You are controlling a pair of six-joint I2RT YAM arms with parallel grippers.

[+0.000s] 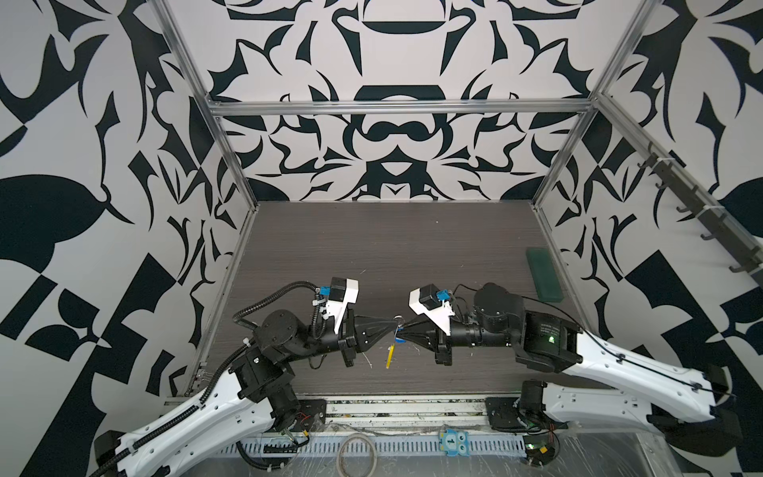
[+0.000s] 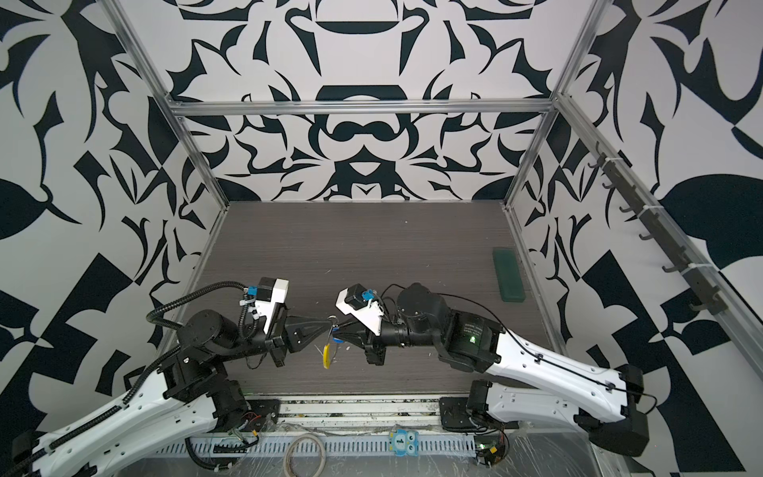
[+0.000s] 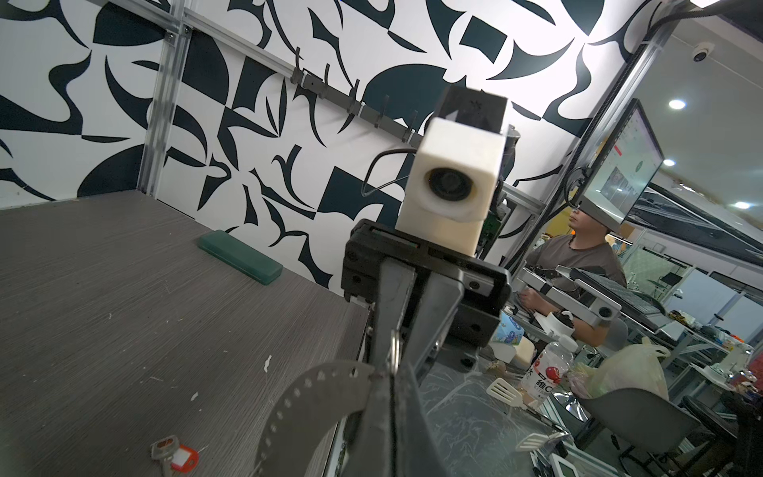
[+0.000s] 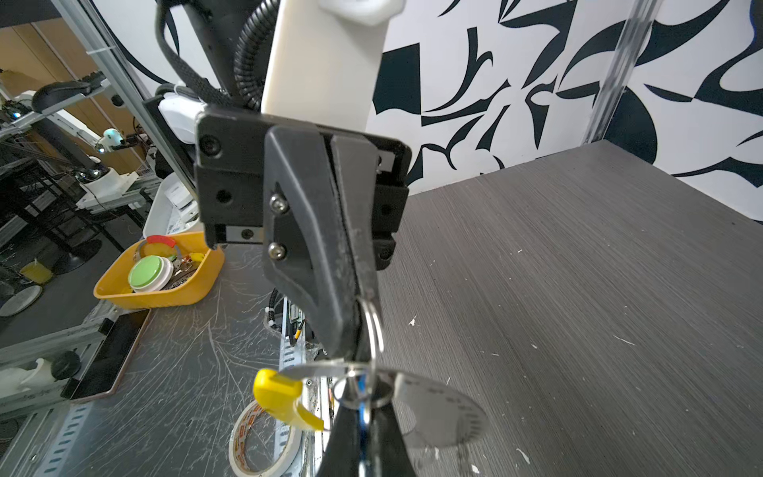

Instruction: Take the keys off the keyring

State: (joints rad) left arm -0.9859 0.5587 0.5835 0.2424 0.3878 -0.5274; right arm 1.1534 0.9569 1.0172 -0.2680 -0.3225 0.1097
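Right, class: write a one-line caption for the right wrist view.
Close-up: left gripper shut on the metal ring; keyring band and yellow section beside the right gripper.

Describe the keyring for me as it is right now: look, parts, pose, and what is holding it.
The keyring is a thin, floppy grey strip, dotted along its length and curved into a loop, with a curved yellow plastic section and a small metal ring. It hangs in the air above the table, with the yellow part drooping downward. The left gripper is shut on it near the ring. The right gripper, also shut, pinches the blue key, which seems threaded on it.
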